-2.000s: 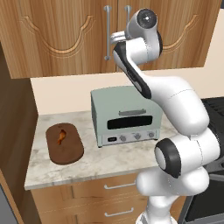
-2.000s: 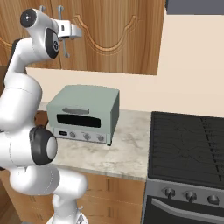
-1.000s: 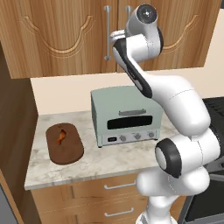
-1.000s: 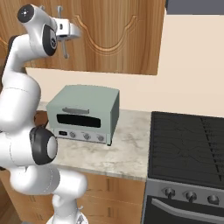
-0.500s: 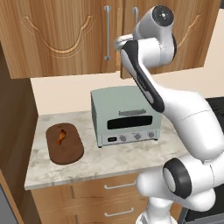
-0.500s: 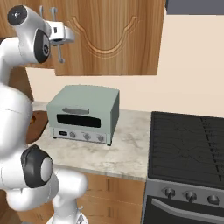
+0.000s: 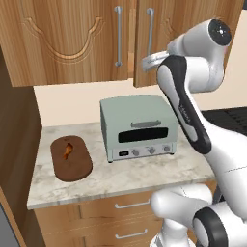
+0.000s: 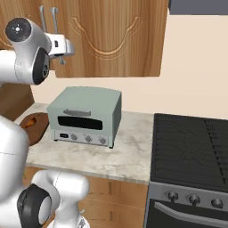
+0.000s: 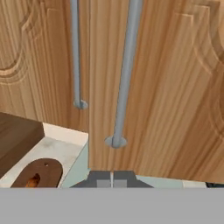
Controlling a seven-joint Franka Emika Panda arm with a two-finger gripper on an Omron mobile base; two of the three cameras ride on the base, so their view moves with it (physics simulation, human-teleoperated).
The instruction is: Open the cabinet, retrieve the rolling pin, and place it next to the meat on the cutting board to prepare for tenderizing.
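Observation:
The cabinet has two carved doors with vertical silver bar handles. Its right door stands slightly ajar, its lower edge proud of the left door. My gripper is shut with nothing between its fingers, just below the lower end of the right handle and in front of that door. It appears as well in the right base view, gripper, and in the hand view, gripper. On the counter's left lies the cutting board with the meat on it. The rolling pin is hidden.
A pale green toaster oven stands mid-counter below the gripper. A black stove sits to the right. A tall wooden side panel bounds the counter on the left. Drawers run under the counter.
The jaws have closed fully. The arm's upper part has swung to the right and back from the cabinet, and the right door has come slightly ajar.

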